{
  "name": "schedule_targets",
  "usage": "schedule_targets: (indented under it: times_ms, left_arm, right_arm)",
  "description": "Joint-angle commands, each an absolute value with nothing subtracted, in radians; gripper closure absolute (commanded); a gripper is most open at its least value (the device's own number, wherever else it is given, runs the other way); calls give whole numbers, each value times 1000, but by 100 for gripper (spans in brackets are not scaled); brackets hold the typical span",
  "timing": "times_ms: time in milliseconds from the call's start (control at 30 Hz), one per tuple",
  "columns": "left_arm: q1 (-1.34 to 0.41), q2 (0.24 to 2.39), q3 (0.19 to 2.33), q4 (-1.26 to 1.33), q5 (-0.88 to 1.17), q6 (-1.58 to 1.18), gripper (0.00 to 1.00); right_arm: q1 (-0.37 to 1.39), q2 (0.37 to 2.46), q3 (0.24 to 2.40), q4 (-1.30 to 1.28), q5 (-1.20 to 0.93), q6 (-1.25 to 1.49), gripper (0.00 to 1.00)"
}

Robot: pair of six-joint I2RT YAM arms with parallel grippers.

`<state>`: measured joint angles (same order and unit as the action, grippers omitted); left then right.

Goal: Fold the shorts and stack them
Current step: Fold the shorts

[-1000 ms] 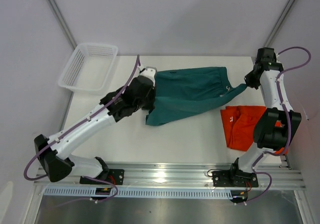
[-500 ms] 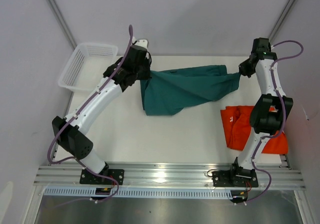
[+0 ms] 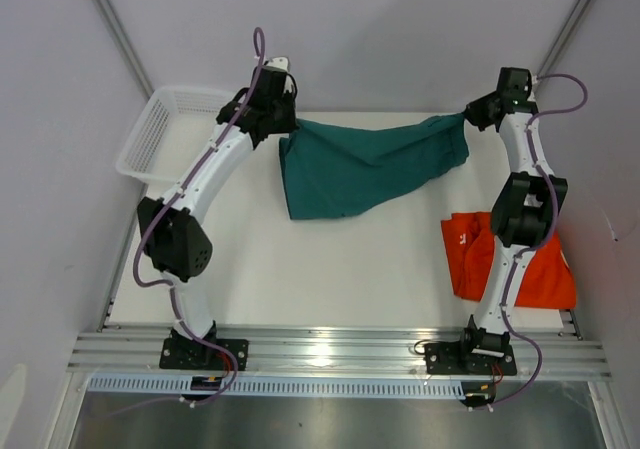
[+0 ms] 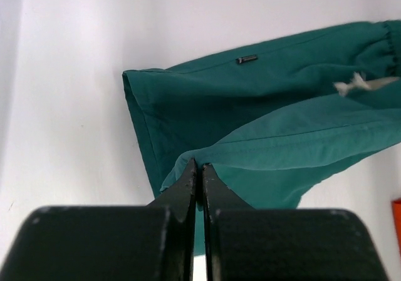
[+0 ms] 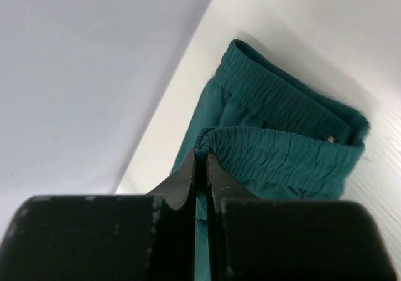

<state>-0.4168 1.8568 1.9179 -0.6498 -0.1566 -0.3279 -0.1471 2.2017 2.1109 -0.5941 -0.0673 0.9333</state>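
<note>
From above, the white mesh basket [image 3: 141, 150] sits at the far left corner of the table [image 3: 340, 259], and only its own mesh floor shows inside. The teal shorts [image 3: 370, 164] are strung across the far side of the table between the two arms. The left jaws are pinched shut on the left end and the right jaws are pinched shut on the right end, while the middle sags toward the near side. The orange shorts [image 3: 467, 252] lie flat on the table at the near right, well apart from the basket and partly hidden behind the right arm. In the left wrist view, the jaws are closed tight, with a fold of the teal shorts [image 4: 269, 106] caught between their tips. The cloth spreads away beyond them, with a white drawstring [image 4: 364, 82] dangling near the right edge. In the right wrist view, the jaws are likewise closed, nipping the gathered waistband [image 5: 282, 159] of the teal shorts [image 5: 216, 106], and a second layer of the elastic band hangs just behind it over the white table.
</note>
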Motion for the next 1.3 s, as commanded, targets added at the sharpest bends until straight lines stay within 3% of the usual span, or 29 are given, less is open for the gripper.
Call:
schedule_targets:
  times_ms: [0,233,333,367,400,467,500,533,567,600,767,867,967,1067,1267]
  left_arm:
    - [-380,1923,1994,-612,-118,-301,100]
    - [-325,2071,2098,-607,-94,-305,100]
    - [-304,2126,2134,-595,-92,-314,100]
    - [-298,2137,2152,-589,-94,-316,100]
    - [-293,2157,2158,-586,-95,-321,97]
    - [-279,2171,2169,-577,-113,-334,72]
    - [-276,2177,2175,-571,-130,-336,31]
    - [-275,2177,2178,-574,-156,-342,15]
    - [-272,2172,2183,-578,-184,-341,5]
    - [-272,2168,2187,-583,-186,-338,2]
    - [-268,2050,2100,-580,-170,-344,2]
    - [-278,1939,1955,-523,-140,-345,2]
    - [-290,1853,1820,-474,-121,-350,2]
    - [-301,1809,1700,-415,-83,-362,2]
    - [-321,1782,1617,-362,-12,-371,2]
  right_arm:
    - [-138,2261,2174,-470,-121,985,100]
    - [-129,2400,2233,-341,-150,1031,98]
    - [-126,2450,2244,-221,-201,1034,51]
    - [-124,2489,2278,-187,-207,1032,25]
    - [-124,2509,2302,-183,-213,1035,17]
    - [-130,2537,2332,-129,-248,1048,12]
    - [-132,2534,2327,-111,-261,1051,10]
    - [-133,2525,2321,-97,-261,1048,9]
    - [-135,2495,2310,-78,-262,1031,9]
    - [-135,2475,2278,-69,-264,1019,9]
    - [-143,2301,2061,41,-293,936,12]
    - [-158,2185,1840,203,-368,907,26]
    - [-181,2164,1700,395,-487,974,48]
    - [-187,2249,1686,599,-604,1118,63]
    - [-152,2511,1917,764,-678,1299,71]
